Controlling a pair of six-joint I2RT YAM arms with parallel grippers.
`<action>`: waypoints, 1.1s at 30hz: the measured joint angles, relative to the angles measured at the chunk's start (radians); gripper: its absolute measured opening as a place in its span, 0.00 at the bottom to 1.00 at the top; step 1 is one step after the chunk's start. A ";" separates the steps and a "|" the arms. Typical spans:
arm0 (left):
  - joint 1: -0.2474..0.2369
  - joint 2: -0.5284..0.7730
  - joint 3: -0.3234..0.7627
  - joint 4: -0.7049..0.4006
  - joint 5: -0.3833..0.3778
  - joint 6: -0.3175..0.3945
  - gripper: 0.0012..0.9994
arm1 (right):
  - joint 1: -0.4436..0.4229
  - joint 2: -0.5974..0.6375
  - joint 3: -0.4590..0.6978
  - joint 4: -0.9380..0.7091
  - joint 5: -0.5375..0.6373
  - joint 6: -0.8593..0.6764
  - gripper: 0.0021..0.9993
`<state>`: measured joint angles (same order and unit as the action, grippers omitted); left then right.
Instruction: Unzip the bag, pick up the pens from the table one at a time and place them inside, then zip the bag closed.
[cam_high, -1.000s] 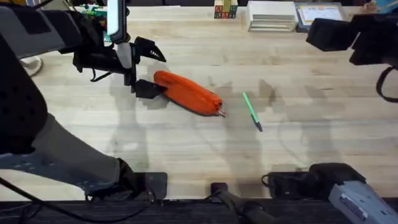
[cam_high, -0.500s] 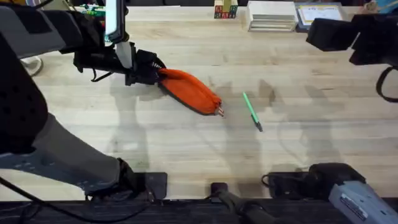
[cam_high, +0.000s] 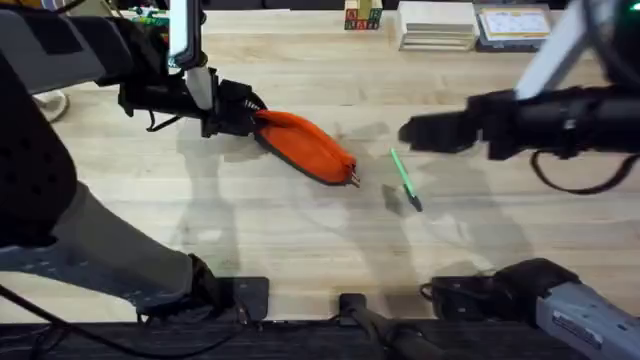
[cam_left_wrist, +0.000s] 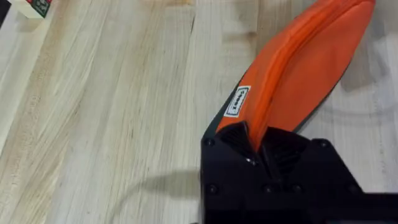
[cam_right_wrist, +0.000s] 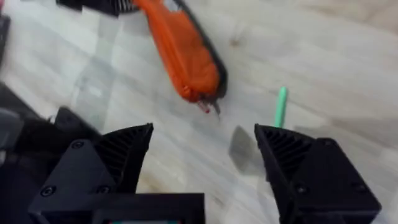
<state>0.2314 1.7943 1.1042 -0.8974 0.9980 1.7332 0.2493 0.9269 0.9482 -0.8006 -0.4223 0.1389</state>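
Item: pencil pouch (cam_high: 305, 146). Orange woven fabric, elongated and tapered, dark underside, small white label sewn near one end. It lies on the plank-grained wooden table (cam_high: 300, 240), left of centre, slanting away from the left arm. The zipper (cam_left_wrist: 292, 46) runs along the upper seam and looks fully closed; its small pull (cam_high: 355, 180) sits at the end nearer the pen.

Handling, as judged: light, soft and collapsible. The cloth will likely bunch or drag along the table if the pull is tugged unanchored, so one end needs pinning while the pull is drawn. Best holds appear to be the end seam for anchoring and the pull tab itself for opening.

Item: pen (cam_high: 405, 179). Slim, rigid green barrel with dark tip, lying flat just beside the pouch's pull end, apart from it. Probably light and smooth, prone to roll; grip across mid-barrel.

Tool, left gripper (cam_left_wrist: 255, 146): black fingers clamped on the pouch's end seam, fabric pinched between them.

Tool, right gripper (cam_right_wrist: 202, 162): ribbed fingers spread wide, nothing held, hovering above the table near pen and pull.
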 joint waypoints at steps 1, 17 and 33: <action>0.000 0.000 0.000 0.000 0.000 0.000 0.04 | 0.019 0.017 0.000 -0.009 -0.002 0.000 1.00; 0.000 0.000 0.000 0.000 0.000 0.000 0.04 | 0.250 0.372 0.000 0.077 -0.005 0.000 1.00; 0.000 0.000 0.000 0.000 0.000 0.000 0.04 | 0.272 0.421 0.000 0.155 -0.005 0.040 1.00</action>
<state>0.2314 1.7943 1.1042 -0.8974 0.9981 1.7332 0.5217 1.3483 0.9482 -0.6454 -0.4278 0.1786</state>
